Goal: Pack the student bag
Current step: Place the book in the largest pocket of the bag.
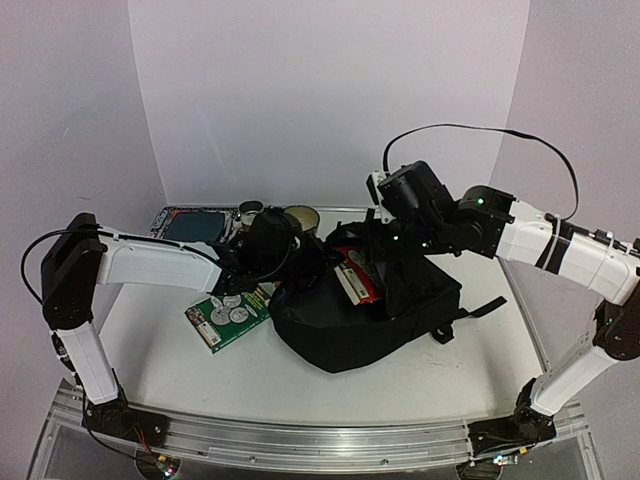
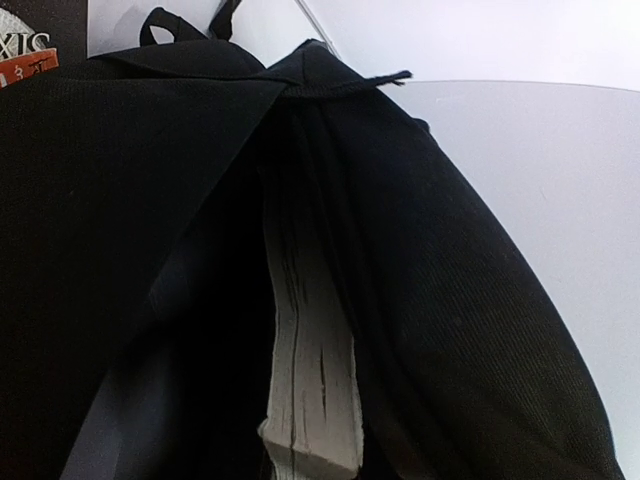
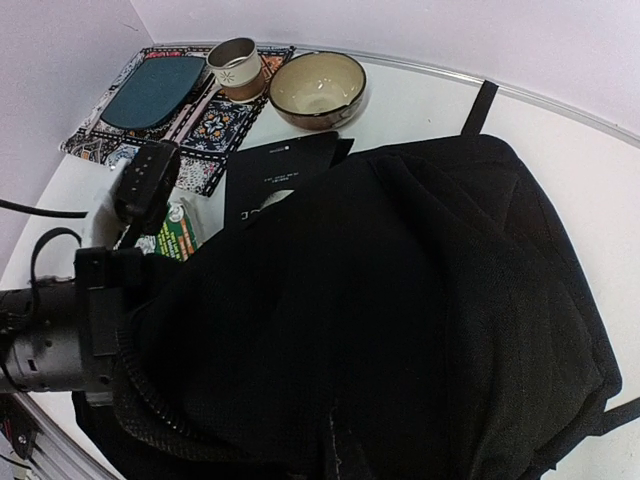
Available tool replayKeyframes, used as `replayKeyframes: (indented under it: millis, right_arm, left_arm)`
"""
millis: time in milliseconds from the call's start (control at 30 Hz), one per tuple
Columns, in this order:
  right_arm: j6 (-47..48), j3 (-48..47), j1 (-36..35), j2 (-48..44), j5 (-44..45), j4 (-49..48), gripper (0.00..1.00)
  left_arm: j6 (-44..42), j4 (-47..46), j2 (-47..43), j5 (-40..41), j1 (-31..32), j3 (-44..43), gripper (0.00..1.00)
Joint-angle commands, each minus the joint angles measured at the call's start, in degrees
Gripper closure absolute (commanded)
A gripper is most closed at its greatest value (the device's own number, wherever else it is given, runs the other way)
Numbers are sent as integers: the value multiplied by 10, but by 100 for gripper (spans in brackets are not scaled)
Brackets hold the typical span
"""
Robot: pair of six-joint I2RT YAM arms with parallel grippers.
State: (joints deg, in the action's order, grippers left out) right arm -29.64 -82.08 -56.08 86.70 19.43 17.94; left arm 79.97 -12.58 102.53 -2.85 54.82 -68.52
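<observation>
The student bag (image 1: 380, 320) lies on the surface (image 1: 170, 370), right under both tools. Its mouth is open next to the left tool (image 1: 297, 255). A red and white book (image 1: 355, 278) sticks partly out of the mouth, just below the right tool (image 1: 385, 248). A green book (image 1: 228, 315) lies outside the bag, near the left tool. So the packing looks about half done.

Both tools are lost against the black cloth. It cannot be told how wide either one is open, or if it holds anything.

Only the left wrist view shows book pages (image 2: 305, 350) deep between the folds. They may belong to the same book or to another one. Only the right wrist view shows the bowl (image 3: 318, 85) and cup (image 3: 235, 68) clearly, far past the bag.
</observation>
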Motion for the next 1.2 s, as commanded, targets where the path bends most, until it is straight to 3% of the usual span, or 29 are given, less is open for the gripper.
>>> replayKeyframes:
  millis: [0,100,200,400,533,767,1167]
  right_arm:
    - [-2,-17,-11,-25,-9,-38,100]
    - [2,-17,-12,-24,-8,-38,100]
    - [8,-15,-12,-26,-1,-37,100]
    - [26,-3,-12,-37,38,-24,100]
    - [43,-1,-12,-41,81,-7,100]
    - [63,7,-11,-52,129,15,100]
    - [91,47,13,-93,220,43,100]
  left_arm:
    - [0,-65,26,45,10,-59,100]
    - [-12,-64,52,44,16,-71,99]
    - [-23,-64,72,44,20,-71,90]
    - [-64,-59,74,35,24,-65,59]
    - [-111,-34,56,44,29,-70,44]
    - [-194,79,10,85,40,-113,31]
    - [-263,140,-135,100,48,-66,17]
